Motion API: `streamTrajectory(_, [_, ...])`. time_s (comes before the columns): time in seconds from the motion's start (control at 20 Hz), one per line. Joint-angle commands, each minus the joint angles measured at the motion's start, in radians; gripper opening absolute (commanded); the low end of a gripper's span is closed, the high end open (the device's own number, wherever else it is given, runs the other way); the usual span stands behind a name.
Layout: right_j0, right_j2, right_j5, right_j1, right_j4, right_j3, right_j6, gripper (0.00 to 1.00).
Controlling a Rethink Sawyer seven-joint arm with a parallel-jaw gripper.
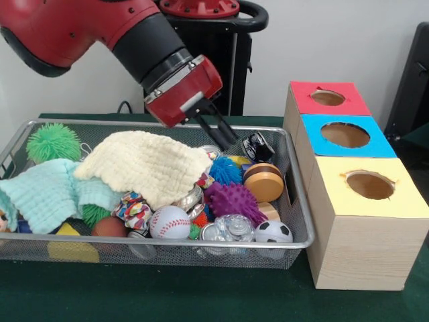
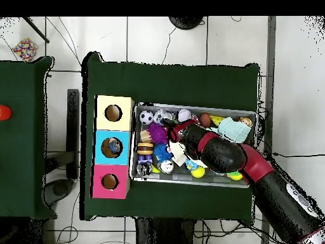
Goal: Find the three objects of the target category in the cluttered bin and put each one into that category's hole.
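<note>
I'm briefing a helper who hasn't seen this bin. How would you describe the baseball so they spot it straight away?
Start at the wire mesh bin left of the three wooden boxes and look along its near wall. The baseball lies there, below the hanging edge of the cream knitted cloth. It is white with red stitching, unlike the black-and-white soccer ball further right and the spiky purple ball behind it.

A white wall [image 1: 348, 40] backs the green-clothed table [image 1: 201, 295]; pale tiled floor [image 2: 165, 38].
</note>
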Motion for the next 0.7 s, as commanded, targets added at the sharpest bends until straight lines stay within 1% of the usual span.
streamTrajectory(0.05, [0.011,0.056,0.130,0.061,-0.031,0.012,-0.115,0.00])
streamTrajectory(0.1, [0.061,-0.005,0.093,0.000,-0.082,-0.012,-0.082,0.00])
streamTrajectory(0.15, [0.136,-0.094,0.047,-0.071,-0.141,-0.044,-0.026,0.00])
streamTrajectory(0.2, [0.208,-0.171,0.002,-0.118,-0.184,-0.074,0.038,0.00])
streamTrajectory(0.3, [0.313,-0.276,0.003,-0.158,-0.237,-0.123,0.091,0.00])
streamTrajectory(0.35, [0.358,-0.327,0.028,-0.173,-0.272,-0.149,0.094,0.00])
streamTrajectory(0.45, [0.405,-0.378,0.050,-0.178,-0.314,-0.180,0.079,0.00])
streamTrajectory(0.6, [0.427,-0.401,0.069,-0.177,-0.321,-0.202,0.061,0.00])
streamTrajectory(0.7, [0.435,-0.405,0.072,-0.178,-0.308,-0.206,0.063,0.00])
